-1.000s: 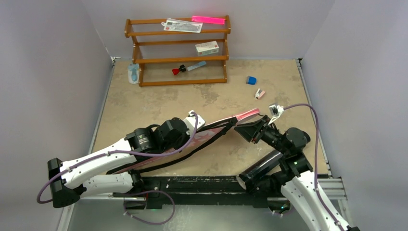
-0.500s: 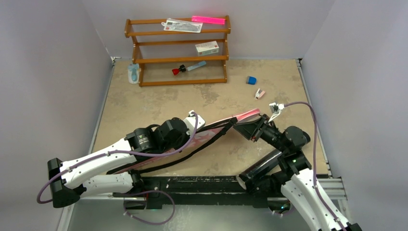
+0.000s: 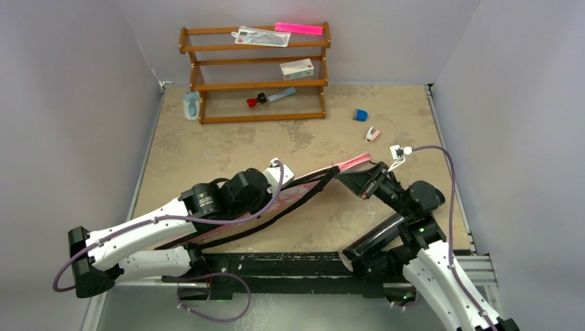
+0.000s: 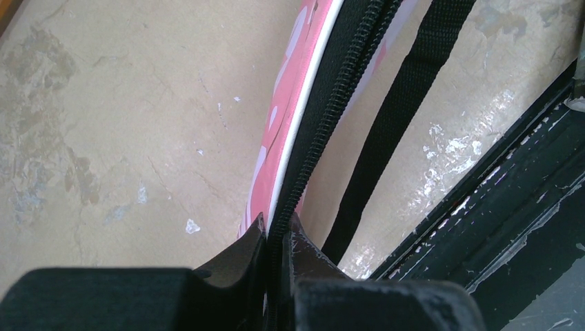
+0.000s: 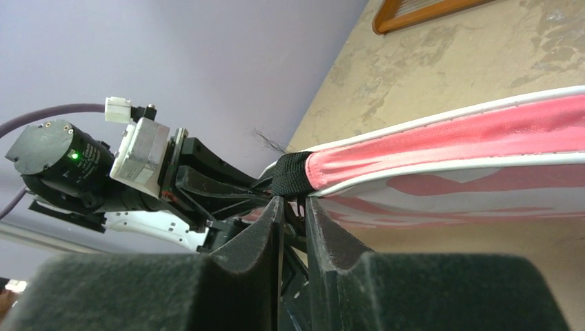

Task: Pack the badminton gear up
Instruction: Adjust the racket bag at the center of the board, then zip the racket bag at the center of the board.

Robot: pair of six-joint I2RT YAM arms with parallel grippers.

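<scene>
Holding the pink racket bag (image 3: 353, 164) diagonally from the tabletop's (image 3: 207, 145) near edge toward its right edge, my left gripper (image 4: 278, 231) clamps the zipper seam (image 4: 331, 103) while my right gripper (image 5: 293, 207), fingers narrow, meets the black end tab (image 5: 290, 174), grip unconfirmed.

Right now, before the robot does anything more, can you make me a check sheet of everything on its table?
Surface: tan table, worn and blotchy.
Job's things: pink racket bag standing on edge between both arms, black strap trailing; black tube by the right arm's base; rackets and shuttlecocks not seen.
Clutter: wooden rack holding pink strip, white box, red-capped blue tool; blue block, small pink-white item, pale blue thing on the table.
Grippers: left gripper shut on the bag's zipper edge; right gripper nearly closed around the bag's black end tab, grip unclear.
Cables: purple cable along each arm.
Surroundings: plain grey walls on three sides.
</scene>
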